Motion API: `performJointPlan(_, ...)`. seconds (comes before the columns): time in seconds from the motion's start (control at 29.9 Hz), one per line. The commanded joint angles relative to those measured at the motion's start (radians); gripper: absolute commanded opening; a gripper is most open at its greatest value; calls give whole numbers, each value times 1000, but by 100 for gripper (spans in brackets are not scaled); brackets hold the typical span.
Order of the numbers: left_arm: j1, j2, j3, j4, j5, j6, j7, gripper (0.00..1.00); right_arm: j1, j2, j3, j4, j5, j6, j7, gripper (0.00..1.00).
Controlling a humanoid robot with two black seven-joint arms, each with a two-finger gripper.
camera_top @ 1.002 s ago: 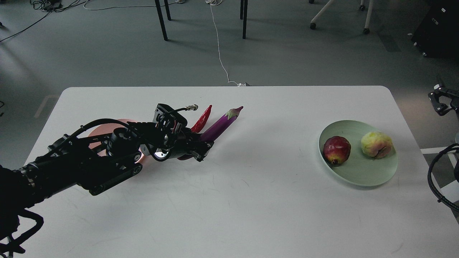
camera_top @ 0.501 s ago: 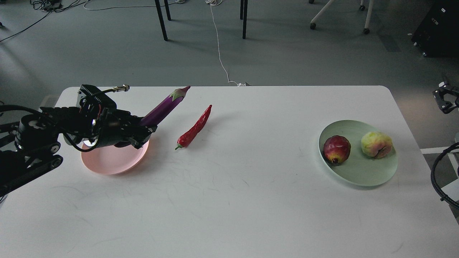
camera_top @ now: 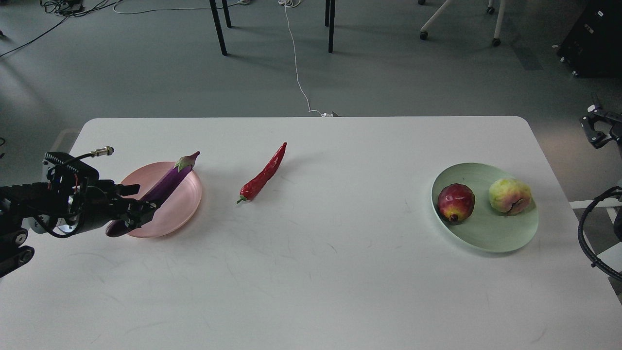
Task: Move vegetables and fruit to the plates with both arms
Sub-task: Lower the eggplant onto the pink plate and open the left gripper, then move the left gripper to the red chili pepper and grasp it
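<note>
My left gripper has opened at the lower half of the purple eggplant, which lies slanted across the pale pink plate at the table's left, cap pointing up and right. The red chili pepper lies on the table to the right of that plate. The dark red pomegranate and the bumpy yellow-green fruit sit on the mint green plate at the right. My right gripper shows small and dark at the right edge, off the table.
The white table has its far edge just beyond the chili. A black cable loop hangs at the right edge. Chair legs and floor cables lie behind the table.
My left gripper picked the eggplant up from beside the chili, carried it left and has lowered it over the pink plate. The chili, both fruits and the green plate have not moved.
</note>
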Motion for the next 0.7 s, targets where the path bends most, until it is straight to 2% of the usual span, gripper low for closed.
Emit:
performJointPlan(0.0,-8,1,-8,0,-2,0,-7,83,1,-5,-1,-3,0,0,0,98)
performJointPlan(0.07,-22,-1,-18,0,-5,-1,-7,83,-1,-5,-1,-5,0,0,0,98)
performJointPlan(0.17,-112,-21,-23,0,-35,-3,1,83,-1,-4,-2,-2,0,0,0,98)
performJointPlan(0.3,-208,-160,-9,11,-44,-9,15,83,-1,-2,-1,3,0,0,0,98)
performJointPlan(0.47,-220,-368,-8,147,-38,-7,53,83,1,-7,-1,1,0,0,0,98)
performJointPlan(0.57,-212,-476,6,251,-37,-6,47,82,-6,-8,-1,-2,0,0,0,98)
performJointPlan(0.67,-209,-522,35,282,-35,-6,48,75,-10,-22,-1,-5,0,0,0,98)
